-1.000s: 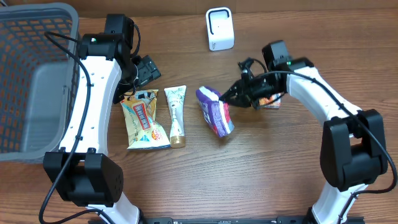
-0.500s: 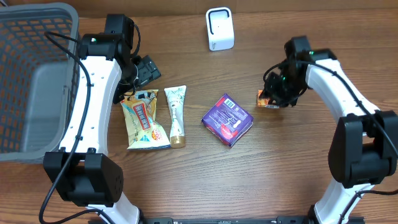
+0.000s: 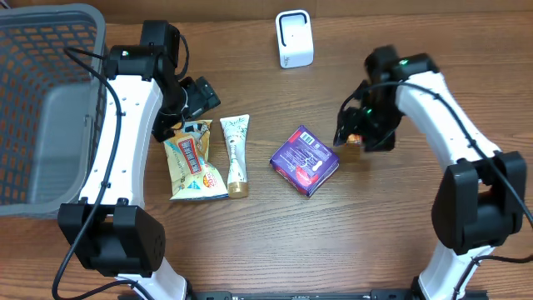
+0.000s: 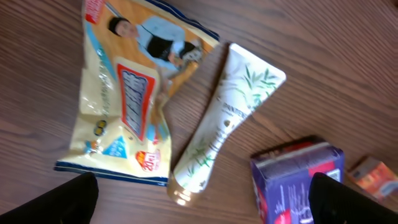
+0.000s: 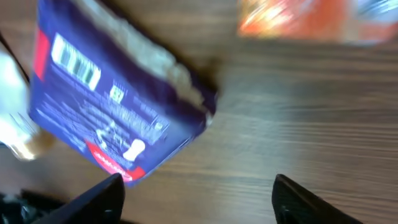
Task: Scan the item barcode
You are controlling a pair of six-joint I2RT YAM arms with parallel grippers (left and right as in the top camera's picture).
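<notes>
**Change since earlier frames**
- Purple box (image 3: pixel 305 160): a second ago it stood tilted on edge beside the right gripper. It now lies flat on the table (image 3: pixel 375 233) with its printed face up, unmoved over the last half second. It touches nothing and sits well short of the white scanner (image 3: pixel 294 39) at the far edge.
- Right gripper (image 5: pixel 198 190): it has opened and now has its jaws spread wide with nothing between them. It has swung back left and hangs just right of the purple box, partly over the small orange box (image 5: pixel 305 18).
- Left gripper (image 4: pixel 202 193): unchanged, jaws fully apart and empty, above the snack packet (image 3: pixel 193 158).

**Count**
- Purple box: one. A barcode (image 5: pixel 78 62) shows on its upper face in the right wrist view.
- Small orange box: one, just right of the purple box and blurred in the wrist view.
- Snack packet, yellow: one, lying flat.
- White tube (image 3: pixel 236 154): one, lying beside the packet with its cap toward the near edge.
- White scanner: one, upright.
- Grey basket (image 3: pixel 50 100): one, at the left side of the table.
- Grippers: two, neither holding anything.
</notes>
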